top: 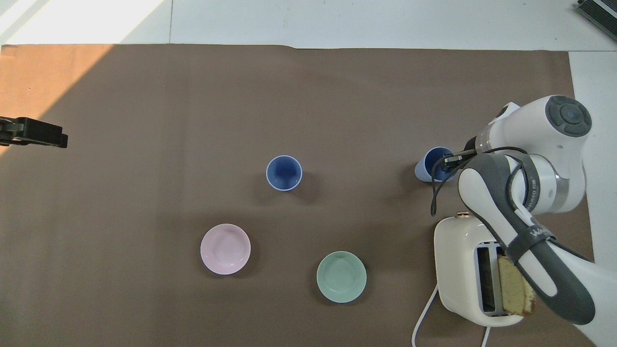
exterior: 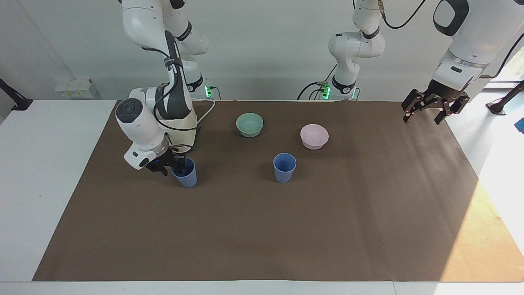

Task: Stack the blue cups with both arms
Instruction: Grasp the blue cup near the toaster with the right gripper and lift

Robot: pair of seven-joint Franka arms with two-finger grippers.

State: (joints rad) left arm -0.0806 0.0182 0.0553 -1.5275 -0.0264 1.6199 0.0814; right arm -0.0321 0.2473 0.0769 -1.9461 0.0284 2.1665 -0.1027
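Two blue cups stand upright on the brown mat. One cup [exterior: 285, 168] [top: 284, 172] is mid-table, with no gripper near it. The other cup [exterior: 187, 177] [top: 430, 166] stands toward the right arm's end, just farther from the robots than the toaster. My right gripper [exterior: 172, 167] [top: 450, 160] is low at this cup's rim, on the side toward the table's end. My left gripper [exterior: 423, 116] [top: 60, 139] is open and empty, raised over the mat's edge at the left arm's end.
A cream toaster [exterior: 186, 123] [top: 462, 260] with a bread slice [top: 516, 286] in it stands by the right arm. A mint-green bowl [exterior: 249, 124] [top: 341, 276] and a pink bowl [exterior: 314, 136] [top: 225, 248] sit nearer to the robots than the mid-table cup.
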